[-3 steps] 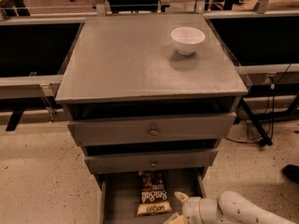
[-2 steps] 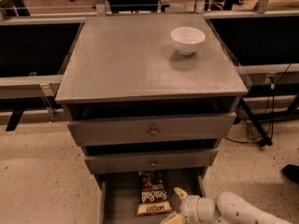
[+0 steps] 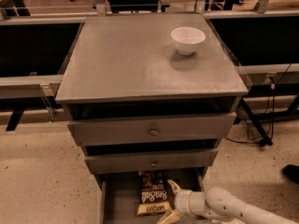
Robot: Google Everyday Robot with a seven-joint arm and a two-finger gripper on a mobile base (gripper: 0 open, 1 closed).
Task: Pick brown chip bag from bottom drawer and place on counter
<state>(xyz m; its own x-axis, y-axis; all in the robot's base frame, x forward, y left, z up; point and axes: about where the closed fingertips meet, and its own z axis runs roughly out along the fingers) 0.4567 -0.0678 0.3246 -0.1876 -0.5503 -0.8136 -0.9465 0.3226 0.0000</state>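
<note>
Gripper, low in the open bottom drawer: smooth, matt cream shell that looks like plastic, with tan fingers spread apart. Just left of it lies the brown chip bag, crinkled film with a faint sheen. The drawer floor beneath is matt grey painted wood. Well above the gripper, the counter is matt grey and slightly scuffed, and bears a glossy white bowl. Between them are small brassy metal knobs. To the left is speckled stone-like floor.
</note>
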